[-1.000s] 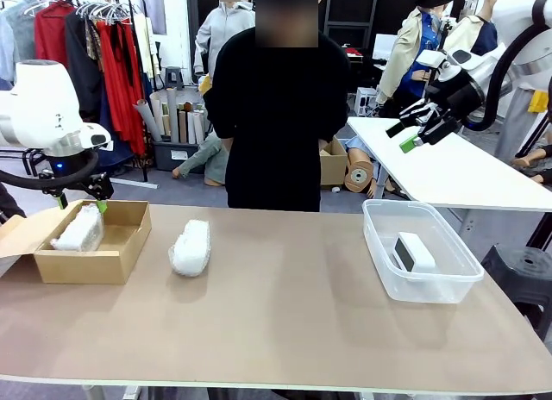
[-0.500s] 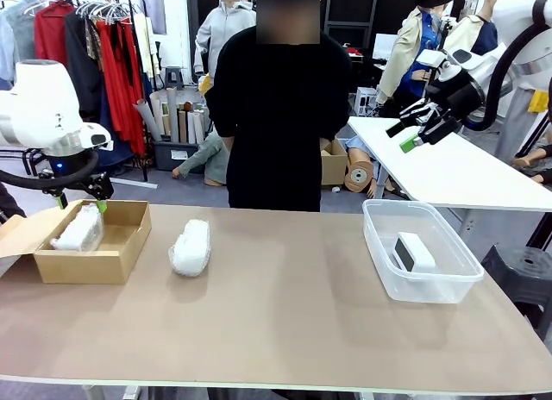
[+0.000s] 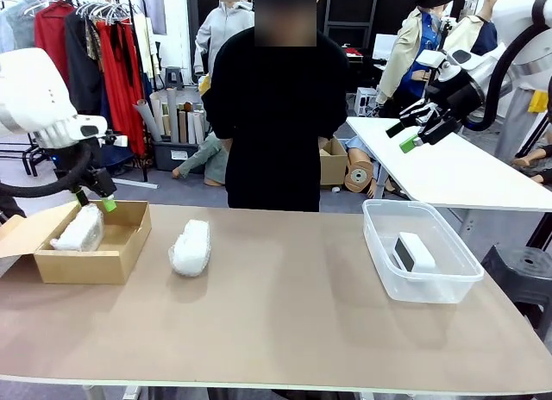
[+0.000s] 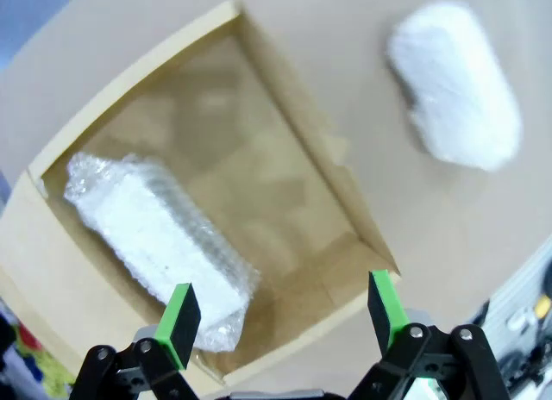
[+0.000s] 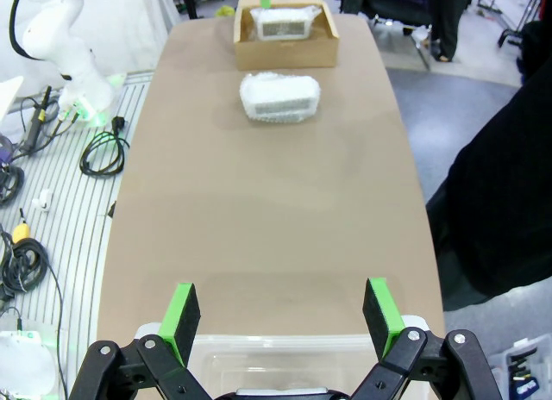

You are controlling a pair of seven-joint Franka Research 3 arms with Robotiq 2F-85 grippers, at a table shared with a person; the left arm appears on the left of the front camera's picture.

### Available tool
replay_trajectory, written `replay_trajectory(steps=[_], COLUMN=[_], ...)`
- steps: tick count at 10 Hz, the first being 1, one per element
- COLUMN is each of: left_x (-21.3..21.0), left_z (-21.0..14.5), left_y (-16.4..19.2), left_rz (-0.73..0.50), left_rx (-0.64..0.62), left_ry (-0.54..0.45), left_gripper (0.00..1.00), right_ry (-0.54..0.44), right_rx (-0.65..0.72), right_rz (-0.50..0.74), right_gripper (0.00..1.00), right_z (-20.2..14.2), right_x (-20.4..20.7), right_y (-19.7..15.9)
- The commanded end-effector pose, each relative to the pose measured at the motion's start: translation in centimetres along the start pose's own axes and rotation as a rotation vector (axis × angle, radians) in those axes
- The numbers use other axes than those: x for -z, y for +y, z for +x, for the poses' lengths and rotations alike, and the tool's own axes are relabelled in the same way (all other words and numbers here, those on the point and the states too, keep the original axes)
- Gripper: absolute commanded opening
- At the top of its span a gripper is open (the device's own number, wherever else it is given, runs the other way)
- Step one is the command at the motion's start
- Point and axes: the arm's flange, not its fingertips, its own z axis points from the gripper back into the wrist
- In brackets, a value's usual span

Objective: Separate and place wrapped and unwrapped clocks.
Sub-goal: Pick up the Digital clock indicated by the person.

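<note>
Left pincer (image 3: 95,200) hangs open over the cardboard box (image 3: 86,264) holding one wrapped clock (image 3: 78,228). Right of the box a second wrapped clock (image 3: 191,246) lies on the worktop (image 3: 285,314); farther right, a clear tub (image 3: 423,290) holds the bare clock (image 3: 413,252), right pincer (image 3: 402,136) open above.

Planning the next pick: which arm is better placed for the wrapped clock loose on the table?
Likely left. The left gripper, open, hangs over the cardboard box, beside that wrapped clock; the right gripper is raised above the clear bin at the far end.
</note>
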Motion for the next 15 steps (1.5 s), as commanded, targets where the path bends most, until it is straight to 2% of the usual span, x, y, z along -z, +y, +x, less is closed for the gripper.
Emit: replay_trajectory(steps=[1, 4, 5, 8, 9, 10, 13, 14, 15], left_x=[-3.1, -7.5, -8.4, -9.9, -9.6, -10.0, -10.0, -9.7, -9.4], left_z=[-1.7, -2.4, -2.2, -2.8, -2.6, -2.5, -2.5, -2.6, -2.5], left_y=[0.7, 0.5, 0.3, 0.9, 1.0, -0.5, -0.5, 0.0, 0.2], left_rz=[-0.117, -0.254, -0.285, -0.404, -0.397, -0.325, -0.325, -0.345, -0.315], left_rx=[0.228, 0.563, 0.621, 0.810, 0.777, 0.756, 0.756, 0.773, 0.876], left_ry=[-0.049, -0.288, -0.372, -0.530, -0.508, -0.493, -0.493, -0.508, -0.563], left_gripper=[1.00, 1.00, 1.00, 1.00, 1.00, 1.00, 1.00, 1.00, 1.00], right_ry=[0.001, 0.001, 0.001, 0.001, 0.001, 0.001, 0.001, 0.001, 0.001], right_rx=[-0.002, -0.002, -0.002, -0.002, -0.002, -0.002, -0.002, -0.002, -0.002], right_rz=[0.001, 0.001, 0.001, 0.001, 0.001, 0.001, 0.001, 0.001, 0.001], right_gripper=[1.00, 1.00, 1.00, 1.00, 1.00, 1.00, 1.00, 1.00, 1.00], right_z=[0.1, 0.1, 0.1, 0.1, 0.1, 0.1, 0.1, 0.1, 0.1], right_x=[-0.1, -0.1, -0.1, -0.1, -0.1, -0.1, -0.1, -0.1, -0.1], right_y=[0.1, 0.1, 0.1, 0.1, 0.1, 0.1, 0.1, 0.1, 0.1])
